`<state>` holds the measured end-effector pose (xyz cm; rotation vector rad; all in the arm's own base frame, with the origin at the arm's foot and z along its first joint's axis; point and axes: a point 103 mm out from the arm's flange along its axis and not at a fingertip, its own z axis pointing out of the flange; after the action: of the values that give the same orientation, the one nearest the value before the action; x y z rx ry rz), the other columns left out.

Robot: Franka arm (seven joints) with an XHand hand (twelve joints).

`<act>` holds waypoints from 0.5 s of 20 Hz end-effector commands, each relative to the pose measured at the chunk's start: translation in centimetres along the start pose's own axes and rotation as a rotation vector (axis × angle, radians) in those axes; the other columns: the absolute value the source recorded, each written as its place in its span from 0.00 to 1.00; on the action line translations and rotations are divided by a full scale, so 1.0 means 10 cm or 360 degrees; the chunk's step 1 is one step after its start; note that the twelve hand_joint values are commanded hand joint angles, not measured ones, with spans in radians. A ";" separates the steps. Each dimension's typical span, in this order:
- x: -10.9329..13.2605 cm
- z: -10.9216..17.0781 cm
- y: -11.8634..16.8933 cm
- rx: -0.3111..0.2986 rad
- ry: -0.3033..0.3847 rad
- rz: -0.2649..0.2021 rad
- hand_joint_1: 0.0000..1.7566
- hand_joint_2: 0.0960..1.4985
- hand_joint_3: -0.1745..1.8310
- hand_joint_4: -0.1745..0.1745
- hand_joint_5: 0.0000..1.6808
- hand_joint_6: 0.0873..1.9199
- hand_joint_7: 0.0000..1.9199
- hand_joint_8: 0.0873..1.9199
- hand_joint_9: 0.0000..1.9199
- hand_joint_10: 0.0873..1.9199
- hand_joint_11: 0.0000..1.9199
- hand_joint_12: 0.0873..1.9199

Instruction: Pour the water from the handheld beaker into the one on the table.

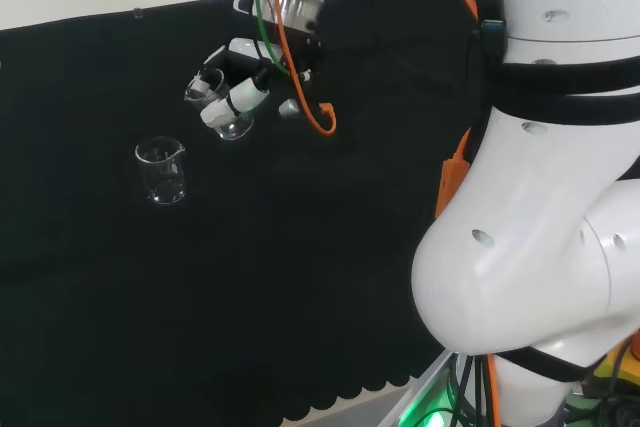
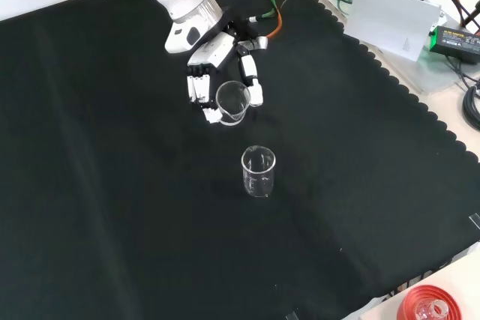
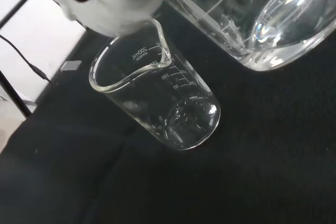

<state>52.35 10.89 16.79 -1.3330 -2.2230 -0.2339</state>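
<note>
Head view, going left to right: we see the table beaker standing upright on the black cloth, then up and right of it the hand with fingers curled round the handheld beaker, held tilted above the cloth, then the arm's white links. Front view: the held beaker sits just above the table beaker, mouth tipped toward it, the two apart. Wrist view: table beaker spout lies close under the held beaker's wall. We can't tell how much water is in either. We judge both as thin clear glass: light, rigid, slick, breakable. Best held round the mid-wall, as now. Pour looks about to start or just under way.
</note>
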 end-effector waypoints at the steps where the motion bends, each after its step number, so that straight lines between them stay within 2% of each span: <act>1: 0.07 -0.05 0.03 0.0052 -0.0104 0.0017 0.73 0.69 0.00 0.57 0.72 0.37 0.79 0.00 0.71 0.15 0.44 0.53; 10: 0.16 -0.02 0.05 0.0181 -0.0227 0.0048 0.73 0.69 0.00 0.57 0.72 0.37 0.79 0.00 0.70 0.15 0.44 0.53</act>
<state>52.38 11.74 17.54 -1.3646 -2.2767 -0.0661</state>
